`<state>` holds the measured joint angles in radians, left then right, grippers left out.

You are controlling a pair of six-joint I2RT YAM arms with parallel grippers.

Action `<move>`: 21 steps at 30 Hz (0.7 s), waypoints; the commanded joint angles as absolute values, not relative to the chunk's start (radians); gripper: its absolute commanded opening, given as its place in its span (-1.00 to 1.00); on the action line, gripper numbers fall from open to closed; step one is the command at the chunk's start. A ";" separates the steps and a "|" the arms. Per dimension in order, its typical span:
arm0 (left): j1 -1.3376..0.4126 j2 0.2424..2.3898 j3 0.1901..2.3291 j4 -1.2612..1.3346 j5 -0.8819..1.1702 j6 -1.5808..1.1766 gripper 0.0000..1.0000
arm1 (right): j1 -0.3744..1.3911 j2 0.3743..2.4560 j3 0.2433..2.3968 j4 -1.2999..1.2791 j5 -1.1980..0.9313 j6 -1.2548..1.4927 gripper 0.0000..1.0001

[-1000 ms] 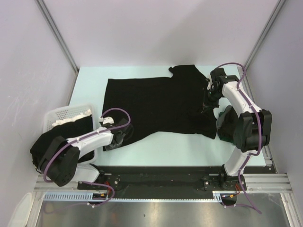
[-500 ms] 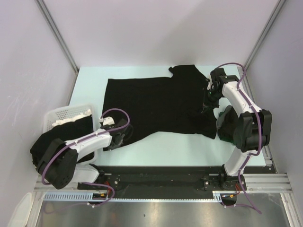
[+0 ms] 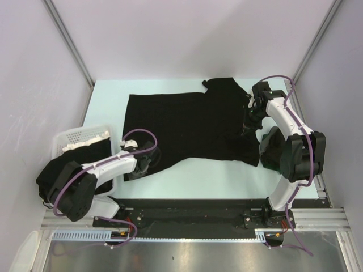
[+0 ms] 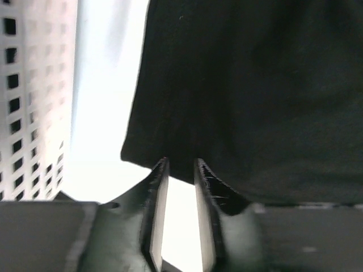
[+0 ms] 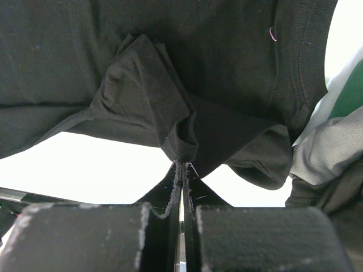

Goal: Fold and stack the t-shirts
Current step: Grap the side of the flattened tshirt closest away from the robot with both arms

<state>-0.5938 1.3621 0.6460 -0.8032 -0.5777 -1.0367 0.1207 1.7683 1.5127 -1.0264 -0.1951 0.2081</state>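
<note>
One black t-shirt [image 3: 187, 122] lies spread across the pale table, its sleeve end to the right. My left gripper [image 3: 148, 162] sits low at the shirt's near-left corner. In the left wrist view the left gripper [image 4: 181, 165] stands open by a narrow gap, with the t-shirt's [image 4: 255, 85] hem just at its tips and bright table between the pads. My right gripper [image 3: 248, 122] is at the shirt's right side. There the right gripper [image 5: 181, 161] is shut on a bunched fold of the t-shirt [image 5: 170, 56] near the sleeve.
A white slotted basket [image 3: 71, 136] stands at the near left with more black cloth [image 3: 91, 153] hanging out of it, and its wall [image 4: 28, 85] is close beside the left gripper. A dark grey-green cloth [image 3: 271, 153] lies under the right arm. Grey walls enclose the table.
The left wrist shifted slightly at the shirt's corner and came back. The shirt and the right arm have not moved.
</note>
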 commanded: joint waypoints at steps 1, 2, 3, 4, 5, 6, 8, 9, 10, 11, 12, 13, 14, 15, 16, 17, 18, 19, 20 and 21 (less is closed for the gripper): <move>-0.604 1.391 0.683 -0.932 -0.554 -1.123 -0.24 | 0.120 1.743 1.523 -1.026 -0.221 0.202 -1.00; -0.604 1.393 0.689 -0.954 -0.558 -1.129 -0.21 | 0.118 1.741 1.522 -1.025 -0.222 0.202 -1.00; -0.604 1.390 0.692 -0.960 -0.558 -1.134 -0.20 | 0.118 1.740 1.520 -1.025 -0.225 0.202 -1.00; -0.604 1.388 0.692 -0.965 -0.558 -1.135 -0.18 | 0.120 1.738 1.517 -1.020 -0.229 0.204 -1.00; -0.604 1.373 0.696 -0.971 -0.560 -1.137 -0.18 | 0.118 1.740 1.516 -1.017 -0.230 0.203 -1.00; -0.604 1.368 0.698 -0.979 -0.566 -1.138 -0.18 | 0.120 1.740 1.514 -1.017 -0.235 0.202 -1.00; -0.603 1.348 0.709 -0.997 -0.575 -1.137 -0.15 | 0.118 1.740 1.511 -1.014 -0.238 0.202 -1.00; -0.603 1.345 0.712 -1.006 -0.583 -1.138 -0.14 | 0.115 1.738 1.509 -1.012 -0.242 0.202 -1.00; -0.598 1.344 0.715 -1.015 -0.587 -1.137 -0.13 | 0.117 1.738 1.511 -1.008 -0.245 0.204 -1.00; -0.598 1.341 0.718 -1.028 -0.591 -1.135 -0.13 | 0.117 1.738 1.509 -1.008 -0.247 0.204 -1.00; -0.595 1.339 0.719 -1.038 -0.604 -1.132 -0.13 | 0.114 1.738 1.508 -1.008 -0.253 0.206 -1.00; -0.591 1.338 0.729 -1.048 -0.609 -1.129 -0.12 | 0.115 1.741 1.508 -1.005 -0.255 0.204 -1.00; -0.591 1.333 0.730 -1.055 -0.614 -1.126 -0.11 | 0.115 1.740 1.506 -1.005 -0.258 0.204 -1.00; -0.591 1.327 0.735 -1.058 -0.617 -1.120 -0.11 | 0.115 1.741 1.508 -1.003 -0.261 0.204 -1.00; -0.589 1.325 0.744 -1.065 -0.623 -1.117 -0.12 | 0.114 1.744 1.508 -1.002 -0.262 0.206 -1.00; -0.586 1.324 0.745 -1.072 -0.624 -1.117 -0.11 | 0.115 1.744 1.506 -1.002 -0.262 0.207 -1.00; -0.580 1.327 0.746 -1.074 -0.624 -1.118 -0.11 | 0.115 1.747 1.509 -1.000 -0.265 0.206 -1.00; -0.568 1.328 0.741 -1.077 -0.623 -1.120 -0.11 | 0.115 1.746 1.508 -0.999 -0.267 0.206 -1.00; -0.561 1.328 0.738 -1.077 -0.621 -1.123 -0.11 | 0.115 1.749 1.508 -0.999 -0.265 0.207 -1.00; -0.557 1.331 0.733 -1.077 -0.618 -1.126 -0.12 | 0.114 1.746 1.506 -0.999 -0.267 0.206 -1.00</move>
<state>-0.5819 1.3499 0.7132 -1.0420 -0.5930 -1.1076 0.1177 1.7683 1.5051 -1.0134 -0.2455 0.2085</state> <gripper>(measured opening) 0.442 0.009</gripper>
